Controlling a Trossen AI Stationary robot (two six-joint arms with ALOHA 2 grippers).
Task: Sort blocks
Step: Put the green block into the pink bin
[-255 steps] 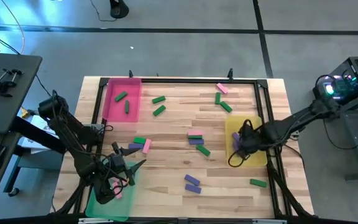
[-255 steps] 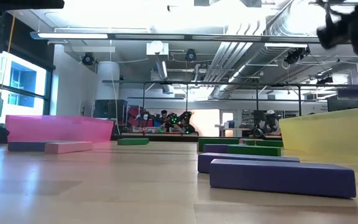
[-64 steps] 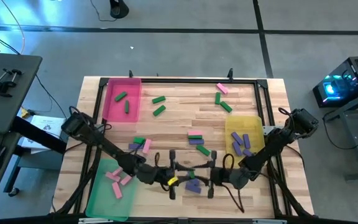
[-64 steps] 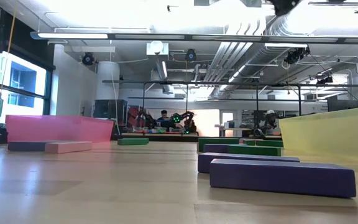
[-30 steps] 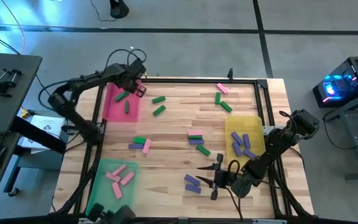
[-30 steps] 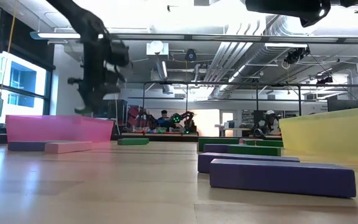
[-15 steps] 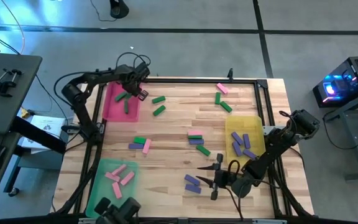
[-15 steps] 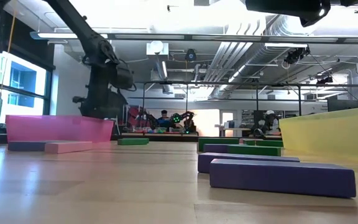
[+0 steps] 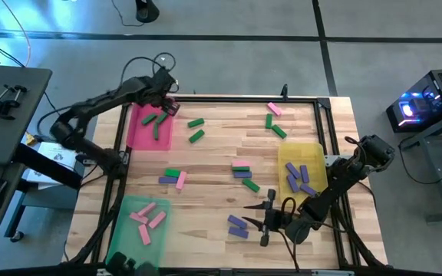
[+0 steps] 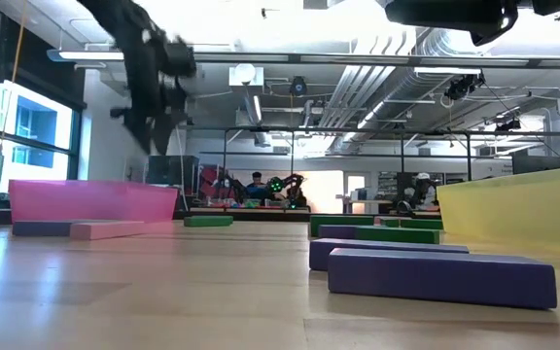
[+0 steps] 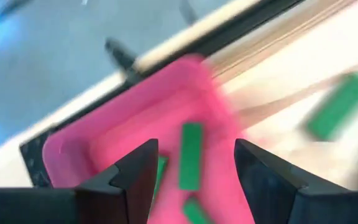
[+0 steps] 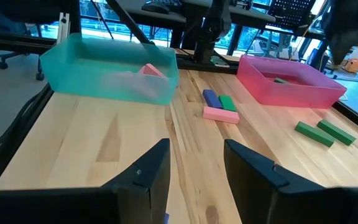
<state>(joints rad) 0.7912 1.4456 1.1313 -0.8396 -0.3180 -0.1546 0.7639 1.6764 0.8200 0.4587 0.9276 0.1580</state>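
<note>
- wooden table (image 9: pixel 213 157), black-framed; pink tray (image 9: pixel 140 130), green tray (image 9: pixel 129 241), yellow tray (image 9: pixel 317 153) on it
- loose blocks (image 9: pixel 241 172) lie scattered directly on the boards

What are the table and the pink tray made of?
The table looks like pale wood: you can see plank strips and grain, with a soft shine. The pink tray looks like plastic, probably: smooth walls, one even colour, slightly see-through at the edges.
</note>
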